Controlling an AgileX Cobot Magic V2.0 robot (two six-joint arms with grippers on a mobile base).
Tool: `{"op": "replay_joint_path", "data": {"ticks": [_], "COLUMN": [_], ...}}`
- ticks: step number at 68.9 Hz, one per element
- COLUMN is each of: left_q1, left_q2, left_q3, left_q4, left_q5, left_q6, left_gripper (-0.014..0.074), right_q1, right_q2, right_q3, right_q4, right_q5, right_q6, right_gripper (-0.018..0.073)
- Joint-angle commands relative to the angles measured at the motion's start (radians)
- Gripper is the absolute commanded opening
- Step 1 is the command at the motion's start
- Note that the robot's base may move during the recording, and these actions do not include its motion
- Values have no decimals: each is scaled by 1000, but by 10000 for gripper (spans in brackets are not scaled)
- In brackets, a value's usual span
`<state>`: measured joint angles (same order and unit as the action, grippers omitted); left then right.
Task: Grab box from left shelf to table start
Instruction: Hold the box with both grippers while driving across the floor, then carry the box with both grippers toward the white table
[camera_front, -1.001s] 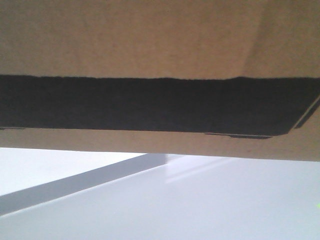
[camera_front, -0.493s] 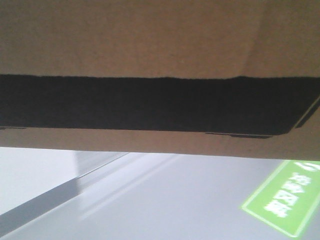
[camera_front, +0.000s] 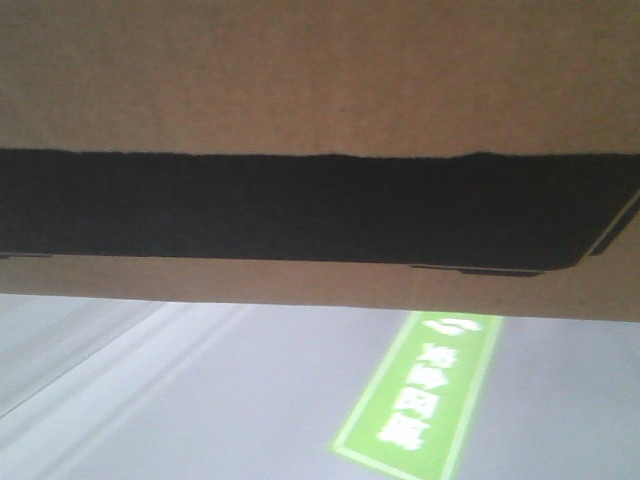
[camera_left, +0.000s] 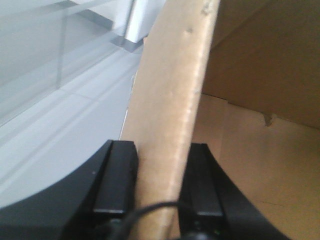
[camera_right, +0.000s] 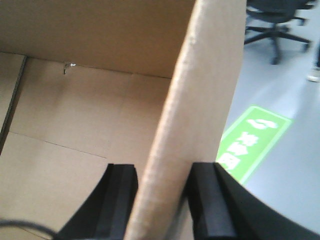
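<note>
The box is brown cardboard with a black printed panel, and it fills the upper two thirds of the front view, held off the ground. In the left wrist view my left gripper is shut on one upright wall of the box, with one black finger inside and one outside. My right gripper is shut the same way on the opposite wall of the box. The box's inside looks empty. The left shelf and the table are out of view.
Grey floor lies below the box, with a green floor marking bearing white characters; the marking also shows beside the right gripper. A black office chair stands at the far right. Pale floor and a glass-like panel lie left of the left gripper.
The box stays fixed in the front view while the background sweeps past. The grey strip at lower left has slid away, and the green floor marking has moved from the right edge toward the middle.
</note>
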<state>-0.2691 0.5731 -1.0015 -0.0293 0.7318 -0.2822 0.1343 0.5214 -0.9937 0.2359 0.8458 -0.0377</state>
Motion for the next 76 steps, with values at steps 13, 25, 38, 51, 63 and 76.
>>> {"op": "replay_joint_path", "data": {"ticks": [13,25,38,51,63,76], "left_q1": [-28,-28,-28,-28,-28,-28], "left_q2": [-12,-12,-12,-12,-12,-12], "left_q3": [-35,-35,-35,-35,-35,-35], "left_q4": [-105,-105,-105,-105,-105,-105], "left_q5": [-108,-108,-108,-108,-108,-108], "left_q6": [97,97,97,97,97,97], "left_gripper": [-104,-104,-104,-104,-104,-104], "right_q1": [-1,-1,-1,-1,-1,-1], "right_q2": [11,11,11,11,11,11], "right_q3": [-33,-33,-33,-33,-33,-33], "right_q4": [-25,-25,-25,-25,-25,-25], "right_q5": [-180,-180,-180,-180,-180,-180], "right_q6": [-36,-36,-36,-36,-36,-36], "right_gripper": [56,56,56,56,56,56]}}
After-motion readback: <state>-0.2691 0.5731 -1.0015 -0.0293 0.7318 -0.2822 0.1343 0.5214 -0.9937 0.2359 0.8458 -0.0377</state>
